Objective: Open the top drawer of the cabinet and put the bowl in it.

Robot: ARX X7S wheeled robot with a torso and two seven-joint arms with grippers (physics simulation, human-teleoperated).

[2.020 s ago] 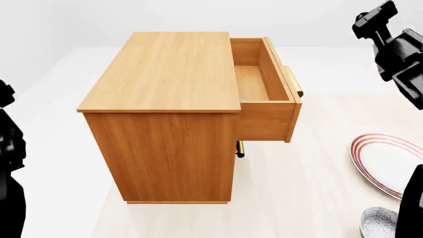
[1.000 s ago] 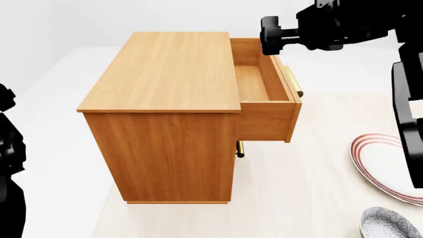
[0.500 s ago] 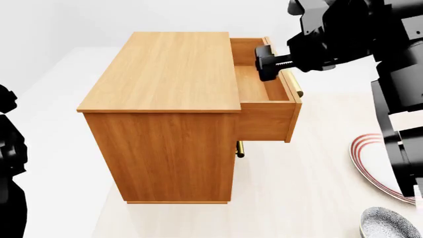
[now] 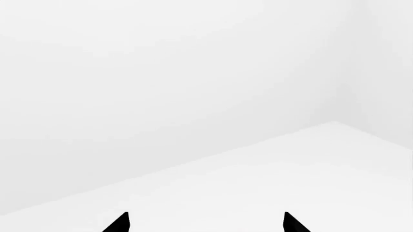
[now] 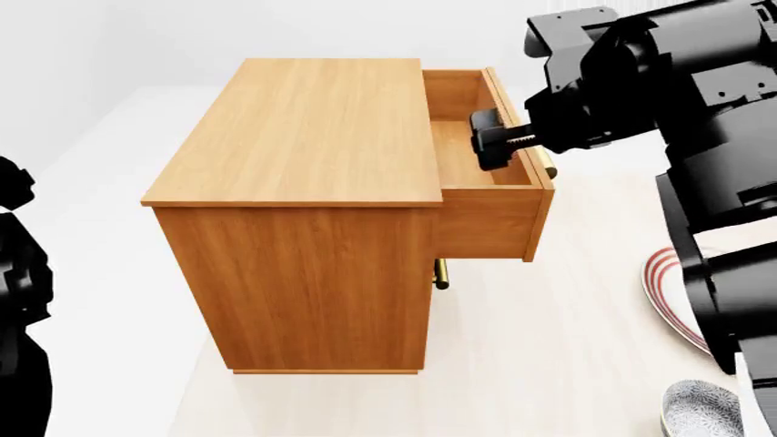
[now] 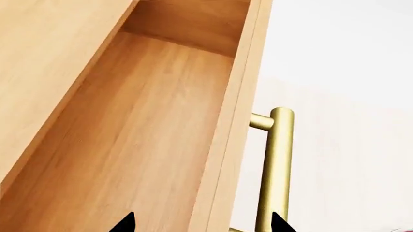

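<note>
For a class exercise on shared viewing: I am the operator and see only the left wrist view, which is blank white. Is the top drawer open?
Observer: Yes, the top drawer stands pulled out of the cabinet.
Operator: Anything inside it?
Observer: No, the right wrist view shows only bare wood.
Operator: Where is the right gripper?
Observer: The right gripper hangs over the drawer's front edge, open and holding nothing.
Operator: And the bowl?
Observer: The bowl sits on the floor at the robot's right, near the plate.
</note>
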